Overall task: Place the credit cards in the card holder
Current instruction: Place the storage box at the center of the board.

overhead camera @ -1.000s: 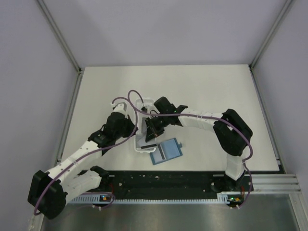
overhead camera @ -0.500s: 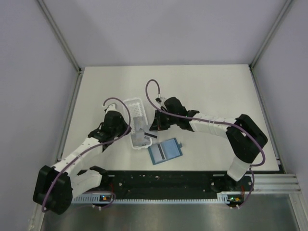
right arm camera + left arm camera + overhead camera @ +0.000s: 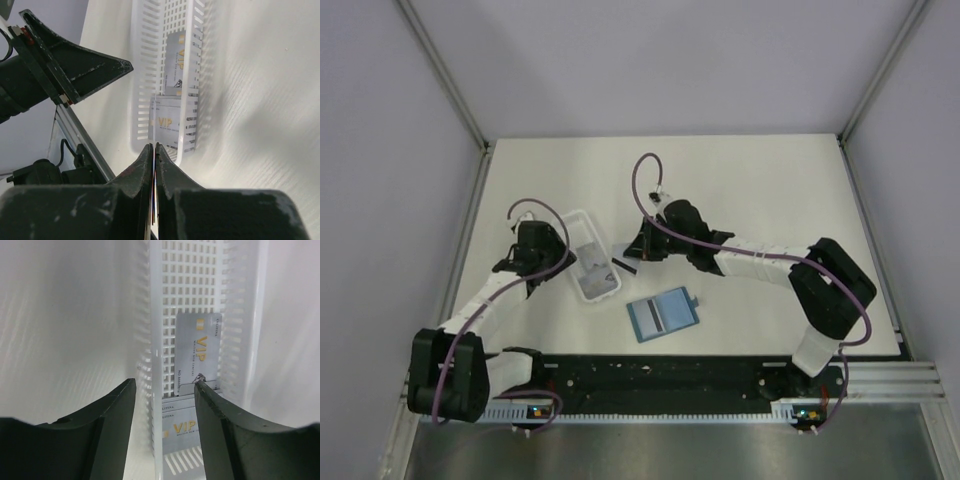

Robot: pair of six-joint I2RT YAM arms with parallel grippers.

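White tabletop (image 3: 740,180) bears a slotted tray (image 3: 150,340). Right gripper (image 3: 154,146), just right of the tray, clamps one credit card (image 3: 623,266) edge-on. Left gripper (image 3: 164,383) straddles the tray wall, parted and empty. Step in hand, as judged: transfer. Next, bring the card and the open left gripper together, for the left to grip the card.

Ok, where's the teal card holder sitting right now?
Top view: the card holder lies flat on the table near the front edge, just right of the white tray's near end.
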